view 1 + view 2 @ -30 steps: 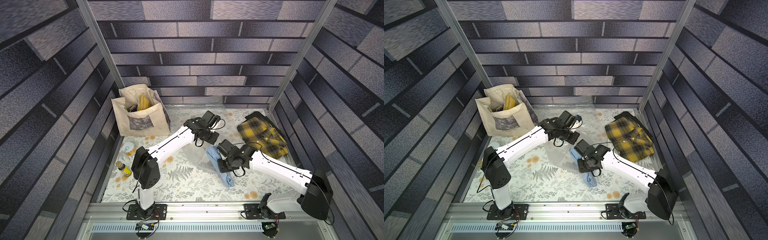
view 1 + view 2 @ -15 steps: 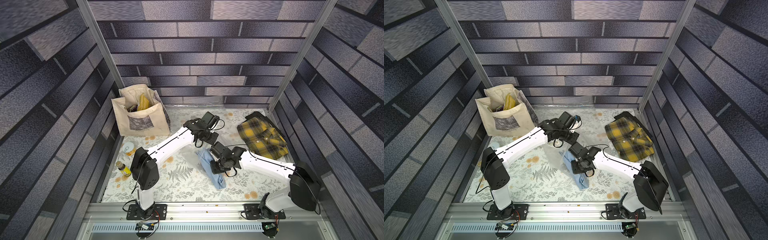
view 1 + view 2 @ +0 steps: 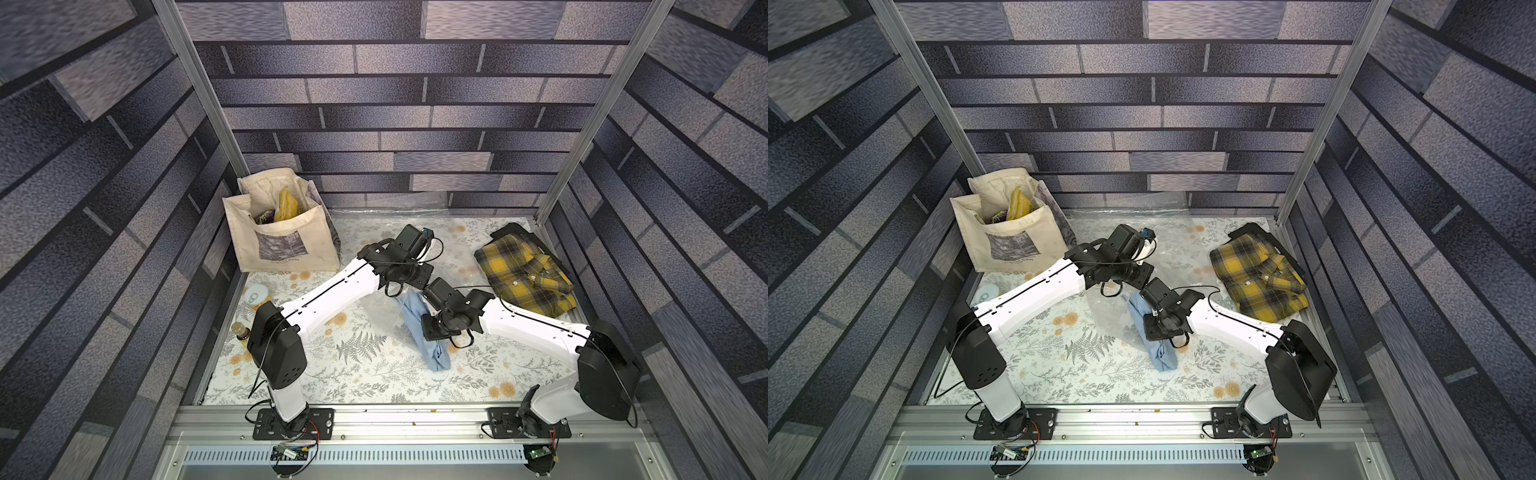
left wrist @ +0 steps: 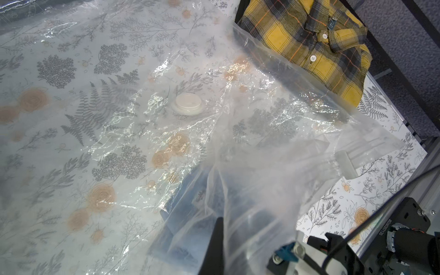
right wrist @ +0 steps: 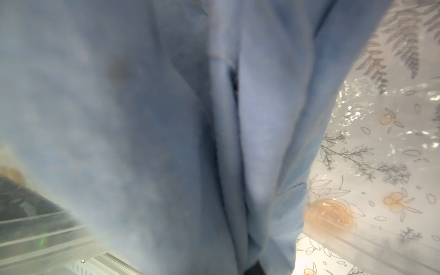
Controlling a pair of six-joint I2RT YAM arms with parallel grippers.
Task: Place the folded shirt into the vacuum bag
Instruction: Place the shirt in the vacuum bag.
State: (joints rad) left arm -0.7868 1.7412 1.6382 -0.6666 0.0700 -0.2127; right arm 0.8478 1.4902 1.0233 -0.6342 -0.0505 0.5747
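Observation:
The folded shirt (image 3: 432, 349) (image 3: 1156, 345) is light blue and hangs crumpled from my right gripper (image 3: 422, 309) (image 3: 1148, 311), which is shut on it. It fills the right wrist view (image 5: 166, 119), where only a dark fingertip (image 5: 254, 271) shows. Its top end lies at the raised mouth of the vacuum bag (image 3: 380, 311) (image 3: 1106, 309), a clear crinkly sheet spread back across the table. My left gripper (image 3: 395, 289) (image 4: 217, 240) is shut on the bag's upper edge and holds it lifted. The white valve cap (image 4: 188, 103) sits further in. Blue cloth shows through the plastic (image 4: 190, 207).
A yellow plaid shirt (image 3: 523, 274) (image 4: 316, 40) lies folded at the back right, beside the bag. A cream tote bag (image 3: 282, 237) stands at the back left. A tin (image 3: 255, 293) and a small bottle (image 3: 241, 332) stand by the left edge. The two wrists are close together.
My right gripper has carried the blue shirt leftward to the bag's lifted mouth, mostly in the first half second. The left arm has shifted slightly left, still holding the bag's edge.

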